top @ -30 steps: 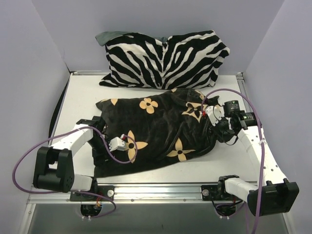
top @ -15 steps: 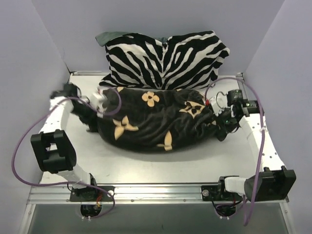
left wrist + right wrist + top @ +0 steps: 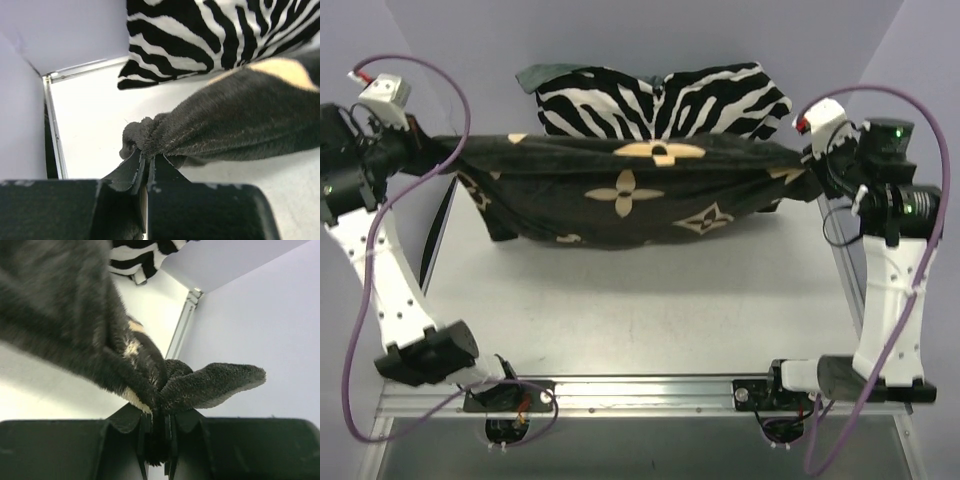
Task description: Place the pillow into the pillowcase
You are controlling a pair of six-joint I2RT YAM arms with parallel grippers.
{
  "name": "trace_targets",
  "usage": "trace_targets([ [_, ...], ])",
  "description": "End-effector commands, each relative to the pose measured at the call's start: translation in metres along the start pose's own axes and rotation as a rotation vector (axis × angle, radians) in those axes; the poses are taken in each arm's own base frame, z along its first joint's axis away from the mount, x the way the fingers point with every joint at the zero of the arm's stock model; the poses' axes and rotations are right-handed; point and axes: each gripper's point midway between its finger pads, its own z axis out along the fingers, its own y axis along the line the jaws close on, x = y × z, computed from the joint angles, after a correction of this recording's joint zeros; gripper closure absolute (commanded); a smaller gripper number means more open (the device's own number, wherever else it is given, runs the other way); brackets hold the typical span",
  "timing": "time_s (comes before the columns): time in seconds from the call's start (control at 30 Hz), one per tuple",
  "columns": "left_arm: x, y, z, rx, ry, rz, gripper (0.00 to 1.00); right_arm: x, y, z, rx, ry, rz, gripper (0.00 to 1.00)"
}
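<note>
Black velvety pillowcase point(image 3: 625, 195), flower-patterned: slung taut above the table point(image 3: 640, 300), ends pinched in the left gripper point(image 3: 145, 164) and right gripper point(image 3: 159, 412), both clamped on fabric. Zebra-striped pillow visible at the back; thin, flat hang suggests it is not inside. Remaining: probably setting down, then putting the pillow in.

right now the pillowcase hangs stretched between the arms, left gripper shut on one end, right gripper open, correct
No: the right gripper is shut too, pinching the other end of the pillowcase; the right wrist view shows it. The left gripper grips its end as you say.
</note>
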Motion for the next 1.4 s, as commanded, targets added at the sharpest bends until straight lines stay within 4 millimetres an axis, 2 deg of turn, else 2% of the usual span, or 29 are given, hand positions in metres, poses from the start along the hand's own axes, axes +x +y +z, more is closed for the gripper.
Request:
trace_targets([
  [0.0,-0.066,-0.014,-0.071,-0.143,-0.261,0.089,1.0,0.004,-0.023,-0.06,0.194,-0.058,-0.049,1.0],
  [0.03,-0.058,-0.01,-0.073,-0.174,-0.256,0.08,1.0,0.003,-0.026,-0.085,0.248,-0.094,-0.08,1.0],
  [0.07,-0.068,-0.024,-0.09,-0.193,-0.305,0.127,1.0,0.002,-0.029,-0.093,0.274,-0.112,-0.099,1.0],
  [0.13,-0.062,-0.028,-0.092,-0.201,-0.315,0.115,1.0,0.003,-0.031,-0.107,0.309,-0.121,-0.139,1.0],
  [0.23,-0.064,-0.036,-0.092,-0.174,-0.338,0.111,1.0,0.007,-0.032,-0.099,0.3,-0.091,-0.192,1.0],
  [0.3,-0.048,-0.026,-0.073,-0.168,-0.298,0.068,1.0,0.008,-0.029,-0.082,0.267,-0.081,-0.209,1.0],
  [0.33,-0.043,-0.028,-0.061,-0.15,-0.282,0.07,1.0,0.016,-0.024,-0.057,0.221,-0.04,-0.213,1.0],
  [0.37,-0.03,-0.015,-0.046,-0.185,-0.24,0.046,1.0,0.013,-0.025,-0.042,0.213,-0.045,-0.212,1.0],
  [0.43,-0.013,-0.009,-0.019,-0.202,-0.179,0.07,1.0,0.021,-0.02,0.006,0.139,0.013,-0.217,1.0],
  [0.47,0.003,-0.009,0.009,-0.183,-0.123,0.064,1.0,0.019,-0.022,0.024,0.133,0.017,-0.195,1.0],
  [0.5,0.013,-0.002,0.023,-0.212,-0.086,0.061,1.0,0.029,-0.019,0.062,0.088,0.077,-0.19,1.0],
  [0.53,0.02,0.005,0.036,-0.229,-0.06,0.062,1.0,0.031,-0.019,0.081,0.073,0.096,-0.179,1.0],
  [0.57,0.04,0.016,0.064,-0.232,0.009,0.027,1.0,0.026,-0.025,0.1,0.083,0.088,-0.166,1.0],
  [0.6,0.043,0.03,0.072,-0.276,0.029,-0.001,1.0,0.016,-0.033,0.112,0.1,0.077,-0.144,1.0],
  [0.63,0.052,0.037,0.081,-0.295,0.072,-0.06,0.86,0.025,-0.032,0.154,0.074,0.132,-0.129,0.8],
  [0.67,0.057,0.055,0.101,-0.321,0.119,-0.092,0.55,0.002,-0.05,0.157,0.129,0.094,-0.086,0.59],
  [0.7,0.087,0.066,0.111,-0.348,0.21,-0.142,0.41,-0.004,-0.062,0.166,0.176,0.113,-0.075,0.37],
  [0.73,0.073,0.073,0.101,-0.386,0.228,-0.163,0.34,0.012,-0.064,0.198,0.188,0.201,-0.074,0.13],
  [0.77,0.088,0.084,0.109,-0.403,0.286,-0.194,0.29,0.021,-0.064,0.199,0.166,0.257,-0.072,0.1],
  [0.8,0.082,0.092,0.102,-0.417,0.277,-0.2,0.06,0.013,-0.074,0.195,0.179,0.242,-0.058,0.09],
  [0.9,0.085,0.085,0.084,-0.377,0.302,-0.139,0.03,0.04,-0.051,0.18,0.051,0.28,-0.008,0.04],
  [0.93,0.103,0.079,0.082,-0.344,0.355,-0.109,0.02,0.06,-0.03,0.166,-0.007,0.32,-0.013,0.04],
  [1.0,0.109,0.058,0.074,-0.261,0.36,-0.089,0.03,0.072,0.008,0.151,-0.142,0.317,-0.016,0.04],
  [1.03,0.12,0.046,0.072,-0.211,0.387,-0.075,0.03,0.094,0.035,0.133,-0.219,0.37,0.0,0.04],
  [1.13,0.162,-0.005,0.064,0.002,0.446,-0.092,0.03,0.113,0.084,0.104,-0.401,0.411,0.067,0.05],
  [1.2,0.195,-0.047,0.057,0.142,0.503,-0.093,0.03,0.136,0.127,0.079,-0.583,0.488,0.125,0.07],
  [1.27,0.221,-0.074,0.046,0.206,0.579,-0.037,0.02,0.155,0.149,0.062,-0.665,0.564,0.153,0.08],
  [1.3,0.248,-0.078,0.039,0.208,0.648,-0.051,0.03,0.175,0.161,0.054,-0.703,0.626,0.143,0.09],
  [1.37,0.274,-0.084,0.023,0.24,0.721,-0.033,0.03,0.199,0.171,0.045,-0.734,0.703,0.155,0.11],
])
